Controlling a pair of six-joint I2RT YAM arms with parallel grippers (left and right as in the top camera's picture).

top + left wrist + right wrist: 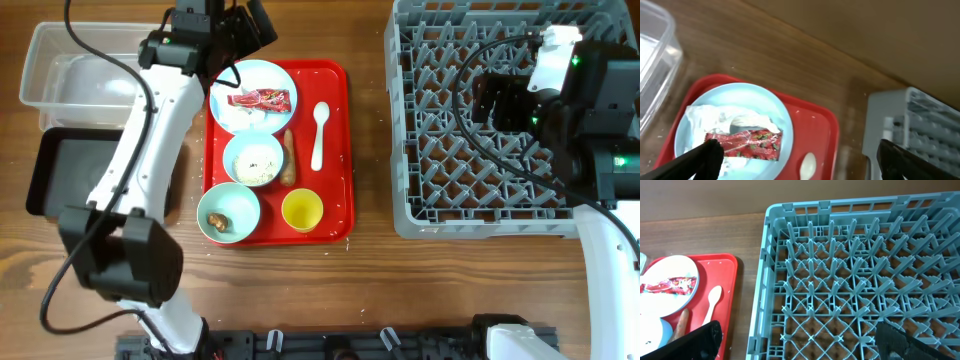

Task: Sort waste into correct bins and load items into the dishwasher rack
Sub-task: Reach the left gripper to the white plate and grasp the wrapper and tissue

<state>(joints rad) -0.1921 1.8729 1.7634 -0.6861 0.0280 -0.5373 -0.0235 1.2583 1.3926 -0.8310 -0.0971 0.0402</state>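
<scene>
On a red serving tray (pixel 340 150), a pale plate (pixel 275 75) holds the red wrapper (pixel 262 98) and white tissue (pixel 250 117). Below it are a white bowl (pixel 253 158) of rice, a teal bowl (pixel 240 200) with a brown lump (pixel 218 219), a yellow cup (pixel 301 210), a white spoon (pixel 319 135) and a sausage stick (pixel 288 157). My left gripper (pixel 245 35) is open and empty above the plate's far edge; its wrist view shows the wrapper (pixel 752 142) between its fingers (pixel 800 165). My right gripper (pixel 495 100) hangs open and empty over the grey rack (pixel 480 215), seen in its wrist view (pixel 800 345).
The clear tub (pixel 70 80) stands at the far left, with the black tray (pixel 70 175) in front of it. The left arm reaches across between them and the red tray. The rack (pixel 850 280) holds nothing.
</scene>
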